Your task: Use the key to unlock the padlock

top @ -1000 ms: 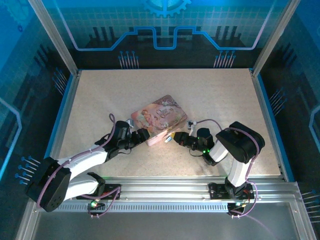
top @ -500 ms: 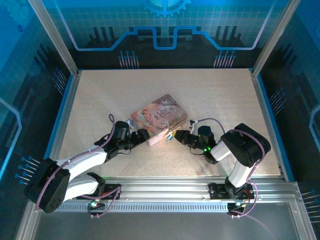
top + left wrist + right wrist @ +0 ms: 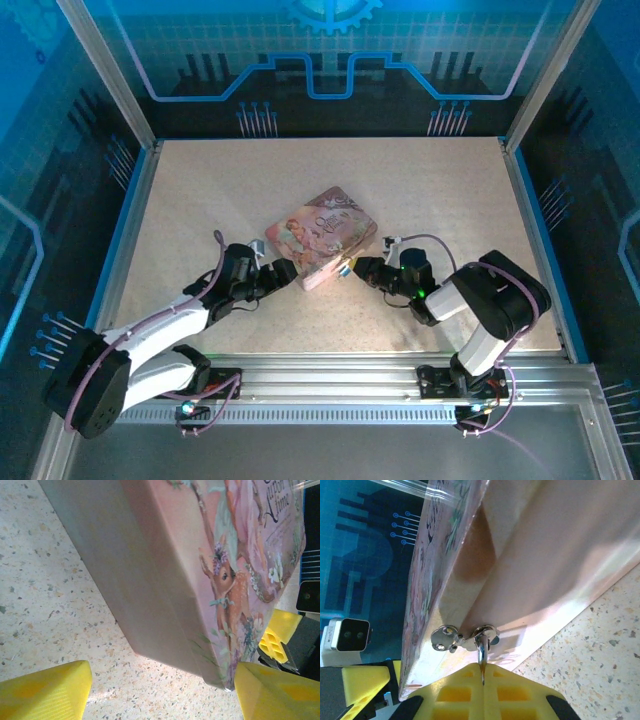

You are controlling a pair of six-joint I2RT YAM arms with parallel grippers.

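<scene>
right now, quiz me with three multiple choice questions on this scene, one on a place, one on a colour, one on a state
1. Where does the pink tin lie?
A. at the table's far left corner
B. around the middle of the table
C. on the near rail

2. What colour are the fingers of the left gripper?
A. yellow
B. red
C. white

3. How does the left gripper stand?
A. shut on the tin's lid
B. shut, away from the tin
C. open at the tin's corner

Answers: B, the top view shows the tin mid-table; A, the left wrist view shows yellow fingers; C, those fingers stand wide apart with the tin's corner between them.
</scene>
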